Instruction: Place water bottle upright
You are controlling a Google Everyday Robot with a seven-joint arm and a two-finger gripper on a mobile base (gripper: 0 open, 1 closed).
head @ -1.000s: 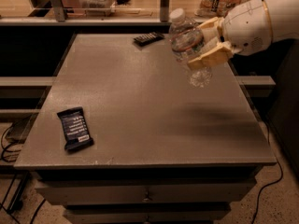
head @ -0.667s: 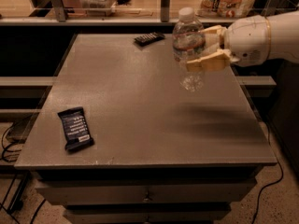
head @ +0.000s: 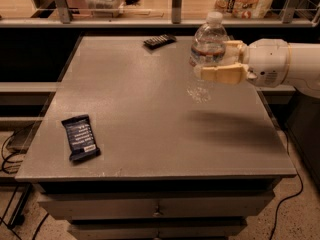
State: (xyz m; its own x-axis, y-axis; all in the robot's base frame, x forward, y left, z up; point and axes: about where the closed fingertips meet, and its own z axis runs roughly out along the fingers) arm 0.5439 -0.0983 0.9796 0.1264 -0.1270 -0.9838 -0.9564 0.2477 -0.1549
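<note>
Hidden and cut-off parts around the hand [head: 212, 59] above the table's [head: 150, 134] right side.
The arm [head: 300, 66] is cut off by the right edge. One finger [head: 234, 45] is partly hidden behind the gripped water bottle [head: 208, 39], whose clear base is hard to make out. The dark packet's [head: 80, 137] print cannot be read.

Dim, warm indoor light, coming from above. Pincer [head: 211, 59] at right, over far right part of table [head: 150, 134]; its pale shell is brightest thing in frame. Soft, broad shadow on table below pincer. Bottle [head: 209, 43] clamped in pincer catches small glints; its clear lower half nearly melts into grey top. Background beyond pincer lit orange, brighter than table. Under table edge near-black. Whole frame slightly soft, grainy.
</note>
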